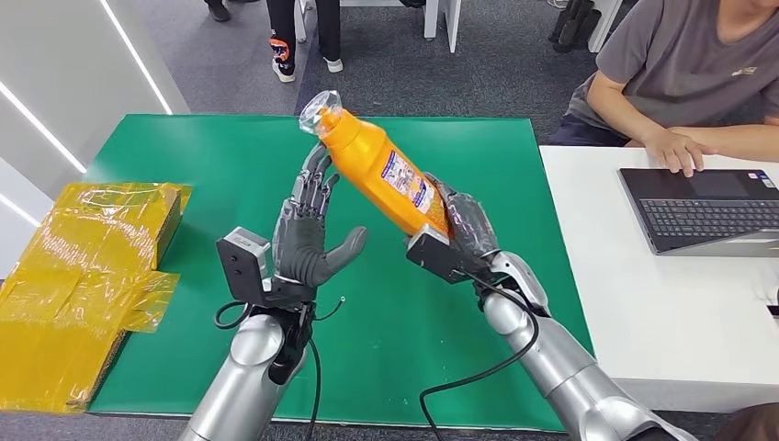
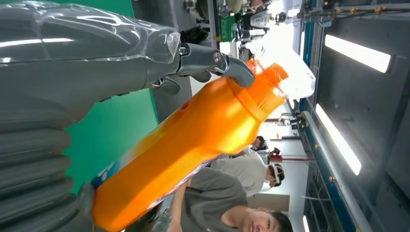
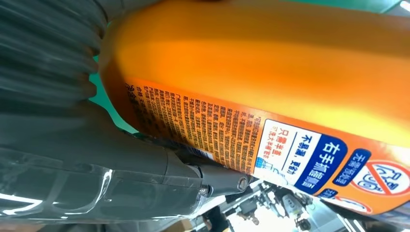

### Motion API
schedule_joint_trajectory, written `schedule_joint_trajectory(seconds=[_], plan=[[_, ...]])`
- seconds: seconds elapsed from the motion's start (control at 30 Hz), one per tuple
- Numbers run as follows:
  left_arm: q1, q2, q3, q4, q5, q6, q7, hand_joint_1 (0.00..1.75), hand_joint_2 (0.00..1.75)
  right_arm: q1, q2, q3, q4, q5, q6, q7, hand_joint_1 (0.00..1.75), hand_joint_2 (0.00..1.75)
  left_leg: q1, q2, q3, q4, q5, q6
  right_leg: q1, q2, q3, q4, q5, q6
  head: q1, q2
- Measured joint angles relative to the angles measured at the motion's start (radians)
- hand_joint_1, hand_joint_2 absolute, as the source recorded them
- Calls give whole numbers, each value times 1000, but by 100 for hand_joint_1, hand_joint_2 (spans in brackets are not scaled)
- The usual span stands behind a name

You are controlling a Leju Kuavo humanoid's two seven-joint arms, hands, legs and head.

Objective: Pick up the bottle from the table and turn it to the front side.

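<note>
An orange bottle with a clear cap and a printed label hangs tilted above the green table, cap pointing up and away. My right hand grips its lower end. My left hand stands upright beside the bottle with fingers spread, and its fingertips reach the bottle's neck. In the left wrist view the bottle runs past my left hand, a finger lying by the orange collar. The right wrist view has the bottle's back label close up against my right hand.
A yellow wrapped box lies at the table's left edge. At the white table on the right, a person sits with a hand beside a laptop. Other people stand behind the table.
</note>
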Motion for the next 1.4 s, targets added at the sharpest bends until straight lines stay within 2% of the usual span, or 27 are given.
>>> schedule_joint_trajectory(seconds=[0.47,1.0,1.4], plan=[[-4,11,14,13,11,40,-37,0,175,55,-9,9,-21,-37,-18,-91,175,175,0,0,-1,0,0,0,0,0,0,0,0,0,0,0],[-20,10,35,45,5,35,-39,0,175,70,-35,59,-15,-35,35,-131,175,175,0,0,-1,0,0,0,0,0,-1,1,0,0,0,0],[-24,10,36,78,-3,17,-44,0,175,76,-60,81,-5,-14,71,-123,175,175,0,0,-1,0,0,0,0,0,-1,1,0,0,0,0]])
